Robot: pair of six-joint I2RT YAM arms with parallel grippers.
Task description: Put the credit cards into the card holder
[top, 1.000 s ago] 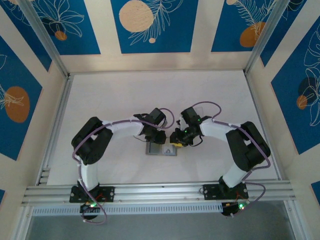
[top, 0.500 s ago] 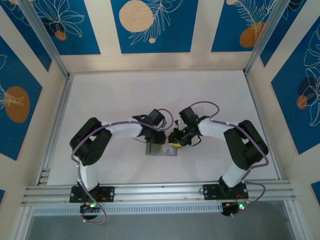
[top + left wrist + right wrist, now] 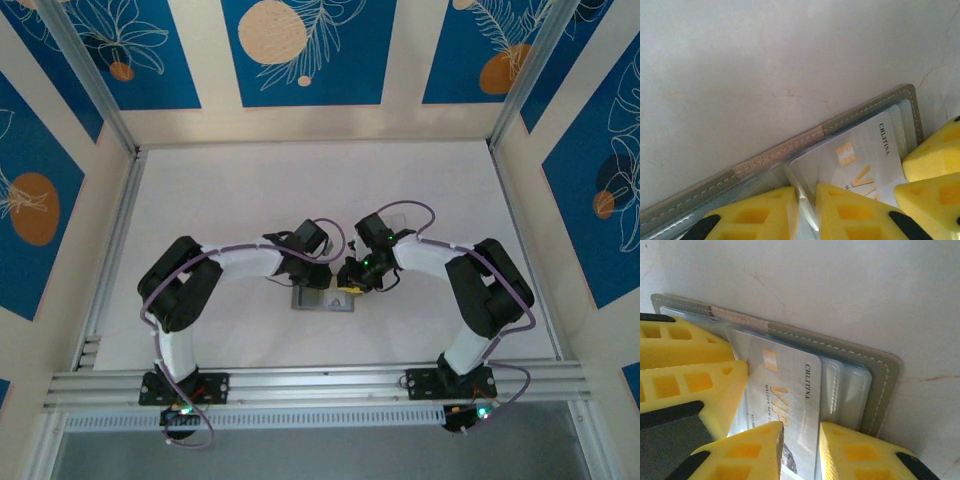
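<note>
Silver plastic is what you are working: the credit card (image 3: 785,385), chip and gold lettering up, lies slanted over the open card holder (image 3: 880,390), which sits flat on the desk (image 3: 765,60) between the two arms. Your right hand (image 3: 801,450) holds its yellow fingers apart over the card's near end. Your left hand (image 3: 805,215) has its fingers drawn close at the chip end, with a thin clear edge in the gap; you cannot tell whether that edge is the pocket lip or the card, nor whether it is gripped. The card looks to rest on top of the clear pocket (image 3: 845,385), not inside it. To insert it well, line the card's long edge up with the stitched border, tuck its leading corner under the pocket lip, then slide it in low and slow. Ease off if the holder begins to skid
</note>
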